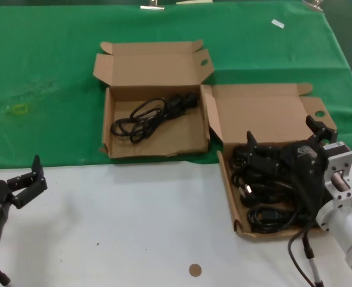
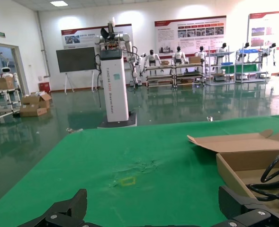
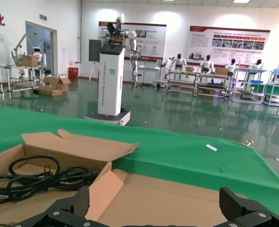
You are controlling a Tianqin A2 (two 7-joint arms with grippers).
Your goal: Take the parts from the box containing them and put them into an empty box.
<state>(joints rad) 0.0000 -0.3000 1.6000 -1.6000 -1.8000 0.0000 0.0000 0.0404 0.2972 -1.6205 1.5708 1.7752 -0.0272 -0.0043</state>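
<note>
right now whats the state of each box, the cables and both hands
left box: lid open, one coiled cable inside
right box: lid open, pile of black cables inside
left hand: open, idle over the white table
right hand: open, over the right box's cables

Bright even overhead light, soft shadows (floor glare in wrist views).
</note>
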